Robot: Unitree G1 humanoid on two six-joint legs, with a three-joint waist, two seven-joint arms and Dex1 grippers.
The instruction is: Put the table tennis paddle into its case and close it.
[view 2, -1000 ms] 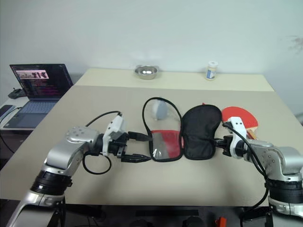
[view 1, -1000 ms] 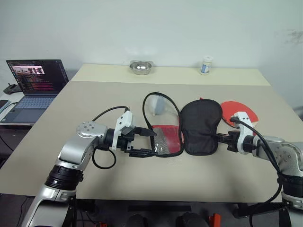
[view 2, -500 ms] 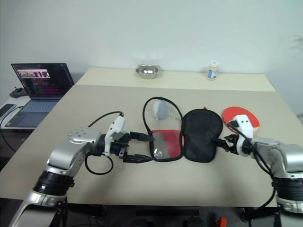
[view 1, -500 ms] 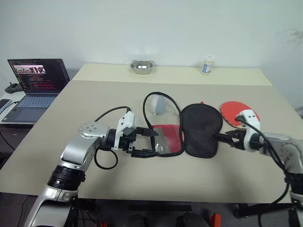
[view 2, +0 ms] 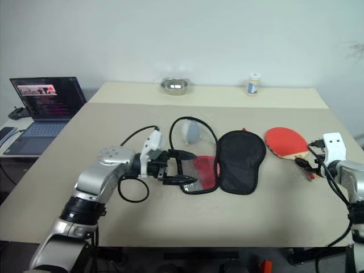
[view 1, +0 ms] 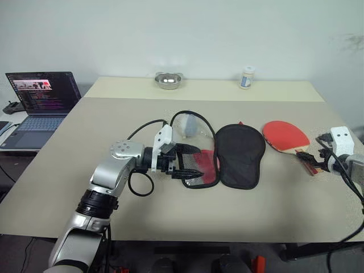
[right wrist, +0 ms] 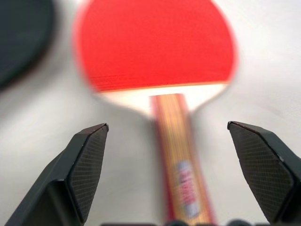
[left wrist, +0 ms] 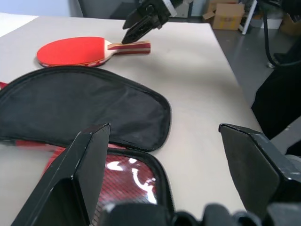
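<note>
From where I stand, the right gripper (right wrist: 175, 136) should now come straight down along the handle and pinch it mid-length, keeping the blade flat on the bench (view 1: 170, 210). Its fingers (right wrist: 87, 165) are spread wide, and the table tennis paddle (view 1: 286, 136) lies at the right of the frame, handle running between them, untouched. Left of centre, the left gripper (view 1: 190, 165), fingers also spread, hovers over the red half of the open case (view 1: 242, 154), gripping nothing.
</note>
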